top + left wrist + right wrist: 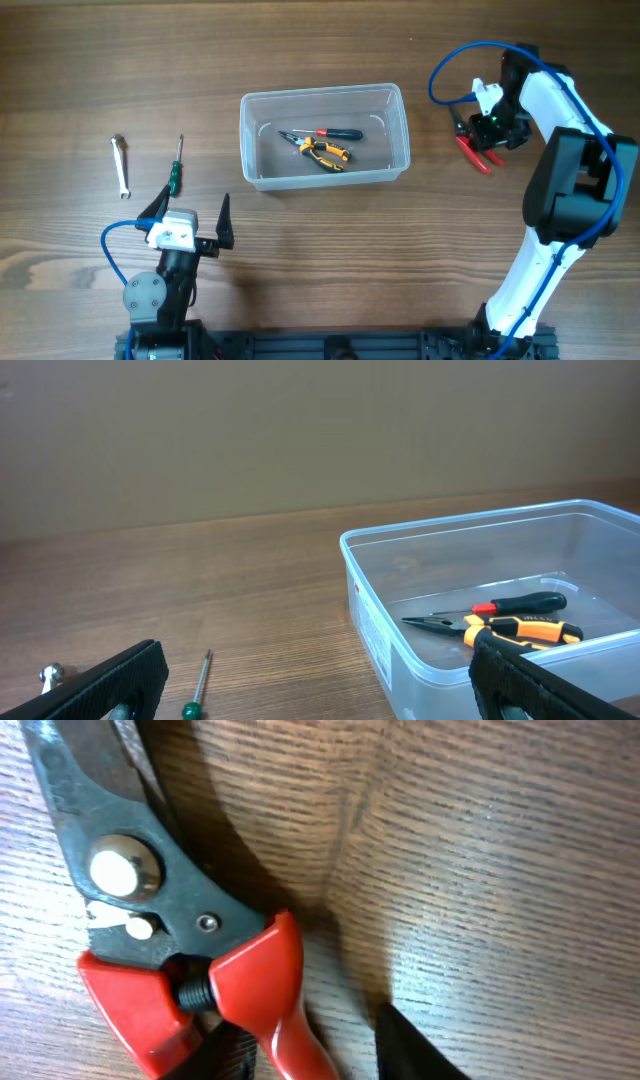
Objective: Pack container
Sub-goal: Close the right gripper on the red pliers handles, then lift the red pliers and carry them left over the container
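Observation:
The clear plastic container (320, 96) stands mid-table and holds a red-and-black screwdriver (335, 133) and orange-handled pliers (325, 152). In the left wrist view the container (480, 520) is ahead on the right. My left gripper (192, 216) is open and empty near the front left; its fingers frame the left wrist view (320, 690). My right gripper (480, 133) is down on the table right of the container, over red-handled cutters (474, 150). In the right wrist view its open fingers (320, 1055) straddle one red handle (270, 980), with a gap on the right side.
A green-handled screwdriver (176, 165) and a silver wrench (120, 166) lie on the table at the left, just ahead of my left gripper. The screwdriver (200, 685) also shows in the left wrist view. The table is brown wood.

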You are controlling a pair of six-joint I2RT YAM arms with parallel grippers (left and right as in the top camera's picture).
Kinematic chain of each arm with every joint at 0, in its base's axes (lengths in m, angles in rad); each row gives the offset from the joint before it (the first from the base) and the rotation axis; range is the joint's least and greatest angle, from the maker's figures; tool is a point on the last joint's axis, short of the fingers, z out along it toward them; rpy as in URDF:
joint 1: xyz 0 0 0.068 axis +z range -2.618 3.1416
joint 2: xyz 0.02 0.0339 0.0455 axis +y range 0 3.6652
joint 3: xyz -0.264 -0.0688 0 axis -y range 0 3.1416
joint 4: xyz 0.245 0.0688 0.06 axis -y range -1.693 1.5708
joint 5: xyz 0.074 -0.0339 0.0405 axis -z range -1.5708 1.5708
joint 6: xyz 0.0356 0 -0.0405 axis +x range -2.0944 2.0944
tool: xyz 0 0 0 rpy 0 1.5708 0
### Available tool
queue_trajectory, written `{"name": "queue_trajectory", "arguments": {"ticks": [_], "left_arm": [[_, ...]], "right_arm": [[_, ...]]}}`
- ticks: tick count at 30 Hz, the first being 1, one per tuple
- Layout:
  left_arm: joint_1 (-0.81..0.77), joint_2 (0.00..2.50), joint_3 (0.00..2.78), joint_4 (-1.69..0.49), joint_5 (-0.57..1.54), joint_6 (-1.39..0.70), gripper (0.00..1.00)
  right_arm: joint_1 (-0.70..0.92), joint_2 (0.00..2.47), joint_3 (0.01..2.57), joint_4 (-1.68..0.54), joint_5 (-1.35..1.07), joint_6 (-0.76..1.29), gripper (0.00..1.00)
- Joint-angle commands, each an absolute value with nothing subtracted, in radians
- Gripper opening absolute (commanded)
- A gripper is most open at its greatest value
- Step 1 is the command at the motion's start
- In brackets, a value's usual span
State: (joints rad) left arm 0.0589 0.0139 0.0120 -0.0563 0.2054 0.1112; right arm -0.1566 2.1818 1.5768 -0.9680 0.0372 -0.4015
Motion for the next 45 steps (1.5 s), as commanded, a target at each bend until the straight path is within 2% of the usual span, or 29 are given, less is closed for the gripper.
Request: {"name": "queue_trajectory", "arguments": {"ticks": [1,7,14,22,34,45], "left_arm": [[0.052,0.007,0.006,-0.057,0.2,0.123,1.0],[0.052,0.007,0.006,-0.057,0.2,0.123,1.0],[0.052,0.007,0.006,-0.057,0.2,0.123,1.0],[0.052,0.007,0.006,-0.057,0.2,0.123,1.0],[0.052,0.007,0.006,-0.057,0.2,0.123,1.0],[0.052,0.007,0.006,-0.057,0.2,0.123,1.0]], "right_arm": [[-0.154,2.235,1.541,-0.94,0.044,-0.393,0.32],[-0.154,2.235,1.541,-0.938,0.045,-0.392,0.3],[-0.154,2.235,1.555,-0.939,0.044,-0.389,0.19],[-0.154,2.234,1.646,-0.985,0.041,-0.389,0.18],[-0.154,2.234,1.685,-1.015,0.026,-0.382,0.04],[-0.154,2.214,1.831,-1.088,0.017,-0.363,0.04]]}}
